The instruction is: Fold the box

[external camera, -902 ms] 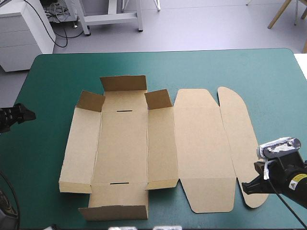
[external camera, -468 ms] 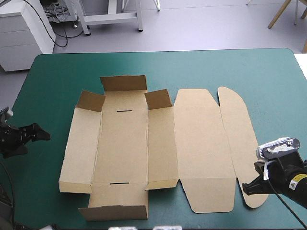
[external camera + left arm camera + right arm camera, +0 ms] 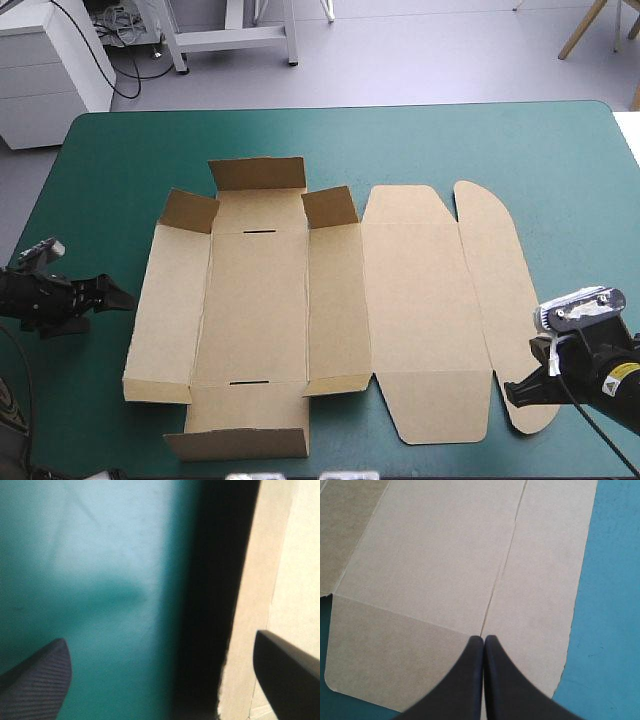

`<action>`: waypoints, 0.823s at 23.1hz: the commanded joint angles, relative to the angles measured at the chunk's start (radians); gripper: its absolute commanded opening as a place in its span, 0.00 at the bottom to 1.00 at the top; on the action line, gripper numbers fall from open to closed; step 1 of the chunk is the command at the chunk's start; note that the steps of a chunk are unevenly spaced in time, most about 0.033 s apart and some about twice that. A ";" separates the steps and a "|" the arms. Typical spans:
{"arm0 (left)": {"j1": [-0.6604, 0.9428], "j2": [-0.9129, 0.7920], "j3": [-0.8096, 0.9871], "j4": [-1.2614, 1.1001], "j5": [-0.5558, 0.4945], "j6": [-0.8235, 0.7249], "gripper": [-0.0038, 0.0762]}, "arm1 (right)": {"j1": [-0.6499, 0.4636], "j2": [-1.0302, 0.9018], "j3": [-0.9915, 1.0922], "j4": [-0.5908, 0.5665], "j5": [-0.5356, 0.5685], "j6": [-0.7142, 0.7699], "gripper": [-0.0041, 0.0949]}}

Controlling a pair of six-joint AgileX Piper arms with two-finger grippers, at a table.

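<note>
The box [image 3: 290, 300] lies mid-table on the teal-green cover [image 3: 480, 140]. It is mostly flat, with its lid panels spread to its right and the short flaps at its far end raised. The left gripper [image 3: 118, 296], fingers wide apart, points at the box's left edge from just beside it. The right gripper [image 3: 484, 639], fingers pressed together, is over the box's near right flap.

Box [image 3: 255, 290] matt brown board, cover [image 3: 450, 140] smooth teal-green, black fingers [image 3: 35, 680] w/ ribbed surface.
</note>
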 commanded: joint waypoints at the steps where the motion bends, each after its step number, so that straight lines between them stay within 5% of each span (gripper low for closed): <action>1: -0.051 -0.034 0.009 -0.061 0.089 0.040 0.95 | -0.007 0.002 -0.021 -0.002 -0.060 -0.008 0.02; 19: -0.360 -0.034 0.146 -0.087 0.089 0.068 0.95 | -0.007 0.002 -0.021 0.003 -0.068 -0.005 0.02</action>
